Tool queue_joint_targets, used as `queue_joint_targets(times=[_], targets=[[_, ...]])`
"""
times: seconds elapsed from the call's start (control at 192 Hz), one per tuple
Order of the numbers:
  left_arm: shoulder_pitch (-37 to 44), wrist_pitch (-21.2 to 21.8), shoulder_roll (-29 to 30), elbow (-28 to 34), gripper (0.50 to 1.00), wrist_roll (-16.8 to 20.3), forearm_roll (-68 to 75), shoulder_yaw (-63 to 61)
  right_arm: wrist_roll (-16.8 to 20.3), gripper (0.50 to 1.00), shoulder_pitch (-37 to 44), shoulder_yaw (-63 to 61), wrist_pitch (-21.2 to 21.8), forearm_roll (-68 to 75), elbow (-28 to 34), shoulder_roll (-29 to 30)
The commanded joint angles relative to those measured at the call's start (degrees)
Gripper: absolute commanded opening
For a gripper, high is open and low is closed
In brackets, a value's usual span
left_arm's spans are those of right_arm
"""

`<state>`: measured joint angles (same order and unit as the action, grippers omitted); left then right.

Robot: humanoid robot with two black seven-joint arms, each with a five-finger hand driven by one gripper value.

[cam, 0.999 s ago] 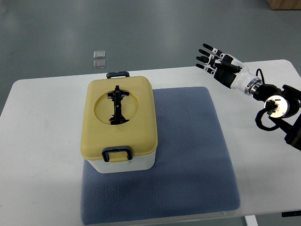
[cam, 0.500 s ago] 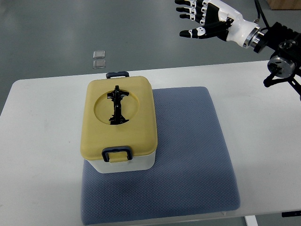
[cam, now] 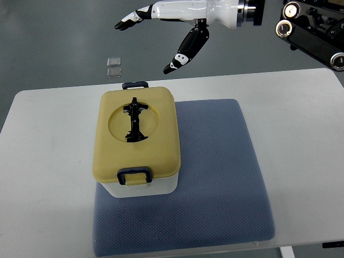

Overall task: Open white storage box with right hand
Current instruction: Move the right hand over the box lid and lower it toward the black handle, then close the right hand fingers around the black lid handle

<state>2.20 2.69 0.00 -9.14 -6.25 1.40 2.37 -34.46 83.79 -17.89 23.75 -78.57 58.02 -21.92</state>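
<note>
right hand (cam: 177,21): glossy white shell, slim black fingers (cam: 189,47) with white joints | wrist: black ring behind a silver metal collar | forearm: black angular link at the top right corner, with round silver-and-white joint caps and small screws

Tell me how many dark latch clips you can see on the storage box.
2: one latch clip on the lid's near edge, another on the far edge. Any on the sides would be hidden.

The right robot hand (cam: 177,21) is partly cut off by the top edge; the worktop (cam: 48,177) runs partly past the bottom edge; two small floor objects (cam: 113,67) are too small to identify.
</note>
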Motion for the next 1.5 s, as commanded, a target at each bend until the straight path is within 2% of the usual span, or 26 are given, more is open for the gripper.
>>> queue_joint_targets(times=[0.0,0.307,0.39,0.859,1.155,1.265,1.348,1.389,1.493], targets=[[0.00,0.04,0.00,0.00,1.000,0.01,0.00,0.00,-0.54,0.930,6.12,7.70,-0.37,-2.47,0.08,1.96],[0.00,-0.05,0.00,0.00,1.000,0.01,0.00,0.00,-0.54,0.928,14.47,18.86,-0.81,-8.88,0.08,11.11],[0.00,-0.05,0.00,0.00,1.000,0.01,0.00,0.00,-0.54,0.928,16.14,21.93,-2.13,-10.02,-0.36,13.30],[0.00,-0.05,0.00,0.00,1.000,0.01,0.00,0.00,-0.54,0.897,13.95,25.89,-7.93,-14.24,-2.03,15.24],[0.00,0.04,0.00,0.00,1.000,0.01,0.00,0.00,-0.54,0.778,12.37,26.15,-9.78,-14.33,-2.21,15.24],[0.00,-0.05,0.00,0.00,1.000,0.01,0.00,0.00,-0.54,0.703,12.01,26.15,-10.92,-14.77,-2.21,15.15],[0.00,-0.05,0.00,0.00,1.000,0.01,0.00,0.00,-0.54,0.617,12.01,26.07,-11.01,-14.77,-2.21,14.89],[0.00,-0.05,0.00,0.00,1.000,0.01,0.00,0.00,-0.54,0.594,12.01,25.98,-11.01,-14.77,-2.21,14.88],[0.00,-0.05,0.00,0.00,1.000,0.01,0.00,0.00,-0.54,0.500,12.01,25.71,-11.71,-14.60,-2.29,14.71]])
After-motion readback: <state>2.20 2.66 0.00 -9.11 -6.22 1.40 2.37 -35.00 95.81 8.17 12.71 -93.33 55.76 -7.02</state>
